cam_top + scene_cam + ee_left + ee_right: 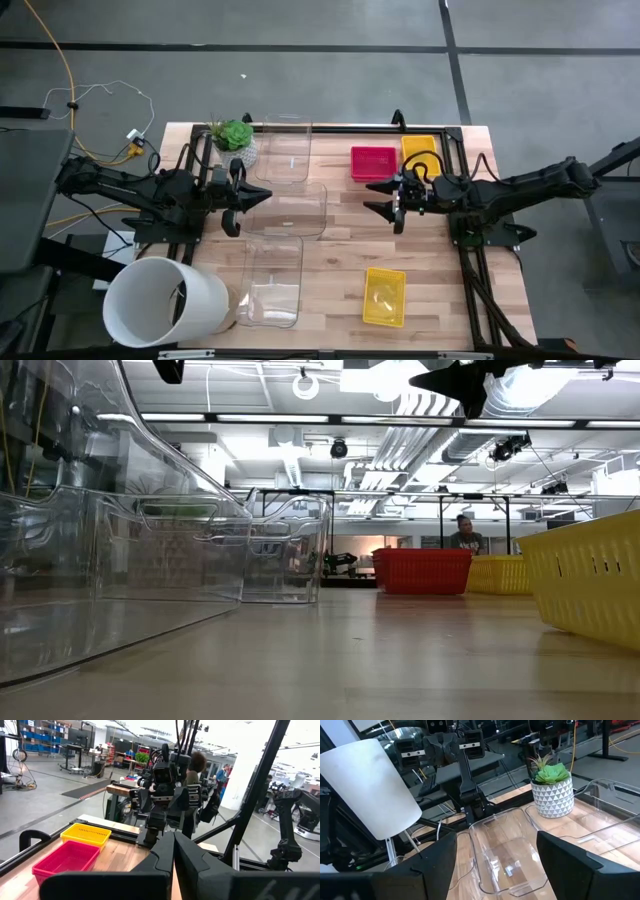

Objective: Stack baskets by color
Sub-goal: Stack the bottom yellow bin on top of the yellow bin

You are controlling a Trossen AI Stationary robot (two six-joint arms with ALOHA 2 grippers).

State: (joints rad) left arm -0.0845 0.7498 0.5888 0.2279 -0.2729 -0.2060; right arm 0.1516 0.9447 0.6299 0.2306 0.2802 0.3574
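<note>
Right gripper [394, 206] partly open and empty above tabletop [330, 280]: possible snagging on perforated mesh wall of yellow rectangular plastic basket [384, 296] at descent.

Three baskets lie upright and unstacked on the table, open side up. The red-pink basket [373, 163] sits near the far edge, right of centre. A yellow basket [418, 150] lies just beside it, toward the far right corner. A second yellow basket [384, 296] lies well apart, near the front edge.
</note>
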